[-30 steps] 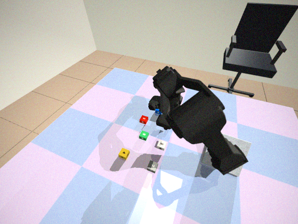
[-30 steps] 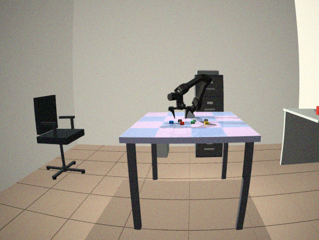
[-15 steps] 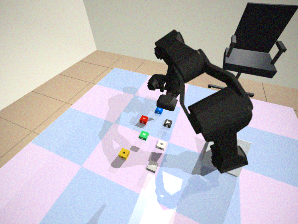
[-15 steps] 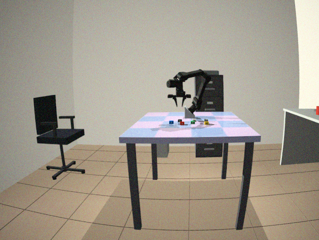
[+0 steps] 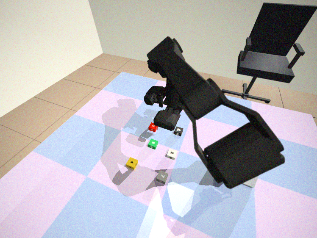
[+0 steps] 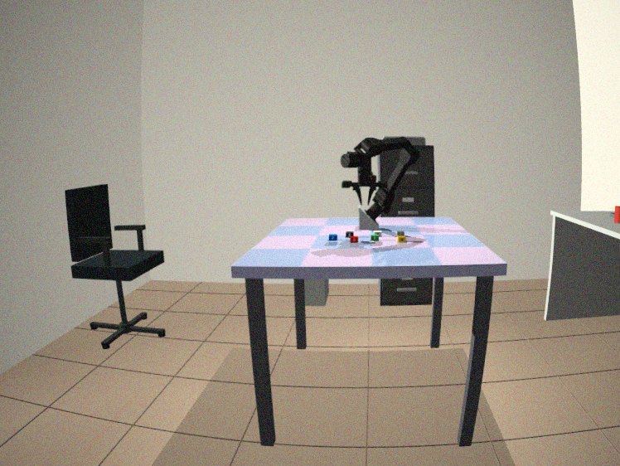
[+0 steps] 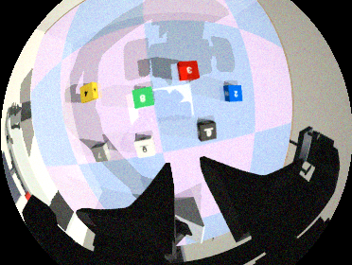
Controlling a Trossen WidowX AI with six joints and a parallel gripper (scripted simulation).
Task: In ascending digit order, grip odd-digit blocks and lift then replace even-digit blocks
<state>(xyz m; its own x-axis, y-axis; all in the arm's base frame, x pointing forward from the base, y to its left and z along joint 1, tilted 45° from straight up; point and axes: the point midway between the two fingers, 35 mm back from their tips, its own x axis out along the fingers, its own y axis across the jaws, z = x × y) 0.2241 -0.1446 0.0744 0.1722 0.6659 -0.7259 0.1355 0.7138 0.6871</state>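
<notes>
My gripper (image 6: 365, 204) (image 7: 185, 164) is partly open and empty, high above the table behind the blocks. Seven blocks rest on the table: blue 2 (image 6: 332, 236) (image 7: 233, 93), hidden in the top view; red 3 (image 5: 152, 127) (image 6: 353, 239) (image 7: 188, 70); yellow 4 (image 5: 132, 163) (image 6: 401, 239) (image 7: 89, 93); white (image 5: 171, 154) (image 7: 144, 146), apparently an upside-down 6 in the wrist view; grey 7 (image 5: 162, 177) (image 7: 100, 152); green 8 (image 5: 152, 144) (image 6: 375, 237) (image 7: 143, 97); black (image 5: 178, 131) (image 7: 206, 131), apparently an upside-down 9. No block touches the fingers.
A pale grey wedge (image 5: 250, 182) (image 6: 367, 220) (image 7: 189, 213) stands behind the blocks near the arm's base. The table (image 6: 368, 271) has a blue and pink checked top. A black office chair (image 5: 263, 61) (image 6: 118, 263) stands beyond the table's edge.
</notes>
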